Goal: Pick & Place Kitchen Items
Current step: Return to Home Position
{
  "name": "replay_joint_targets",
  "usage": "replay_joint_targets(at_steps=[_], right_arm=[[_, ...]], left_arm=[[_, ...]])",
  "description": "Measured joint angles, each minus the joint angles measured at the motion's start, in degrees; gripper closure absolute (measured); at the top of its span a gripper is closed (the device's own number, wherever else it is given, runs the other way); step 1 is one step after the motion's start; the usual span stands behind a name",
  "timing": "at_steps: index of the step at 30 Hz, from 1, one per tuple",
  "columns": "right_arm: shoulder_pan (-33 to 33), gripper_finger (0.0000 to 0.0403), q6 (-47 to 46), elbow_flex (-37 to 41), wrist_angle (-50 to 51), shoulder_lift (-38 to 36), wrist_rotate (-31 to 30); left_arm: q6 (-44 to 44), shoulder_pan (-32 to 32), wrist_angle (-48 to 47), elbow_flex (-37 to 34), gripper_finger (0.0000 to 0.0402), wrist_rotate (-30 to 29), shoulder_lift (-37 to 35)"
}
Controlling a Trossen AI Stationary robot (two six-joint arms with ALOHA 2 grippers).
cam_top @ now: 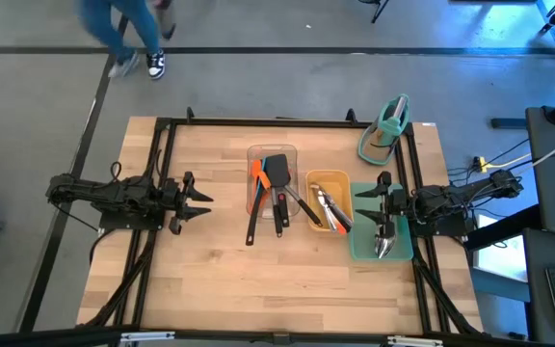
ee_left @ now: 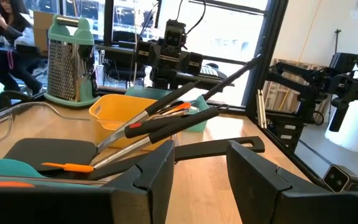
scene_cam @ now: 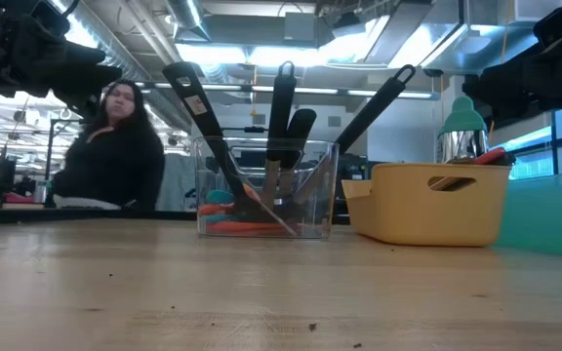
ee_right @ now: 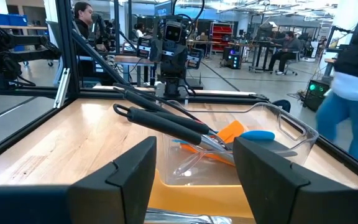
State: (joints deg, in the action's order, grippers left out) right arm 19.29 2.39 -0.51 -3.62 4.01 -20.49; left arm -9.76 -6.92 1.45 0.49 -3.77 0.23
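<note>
left tool (cam_top: 198, 200) over counter (cam_top: 210, 280) left side, fingers apart, empty. spatulas and turners (cam_top: 276, 183) sit in clear bin (cam_top: 273, 147), tongs (cam_top: 330, 207) in yellow bin (cam_top: 328, 173). right tool (cam_top: 362, 203) at right side, apart, empty.

table (cam_top: 210, 280): matt wood | transparent bin (scene_cam: 318, 195): glossy plastic | black turner (cam_top: 277, 171): seemingly matt plastic

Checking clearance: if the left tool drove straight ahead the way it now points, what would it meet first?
Most likely the clear bin, or the black handles leaning out of it toward the left tool; only bare table lies between. Height is unclear.
</note>
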Motion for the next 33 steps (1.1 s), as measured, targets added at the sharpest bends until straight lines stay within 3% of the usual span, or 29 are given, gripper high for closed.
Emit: replay_joint_targets(at_steps=[26,33], right_arm=[[0.0,0.0186,0.0,0.0,0.0,0.0,0.0],[0.0,0.0186,-0.2,0.0,0.0,0.0,0.2]], left_arm=[[0.0,0.0,0.1,0.0,0.0260,0.0,0.0],[2.9,0.0,4.1,0.0,0.0261,-1.1,0.0]])
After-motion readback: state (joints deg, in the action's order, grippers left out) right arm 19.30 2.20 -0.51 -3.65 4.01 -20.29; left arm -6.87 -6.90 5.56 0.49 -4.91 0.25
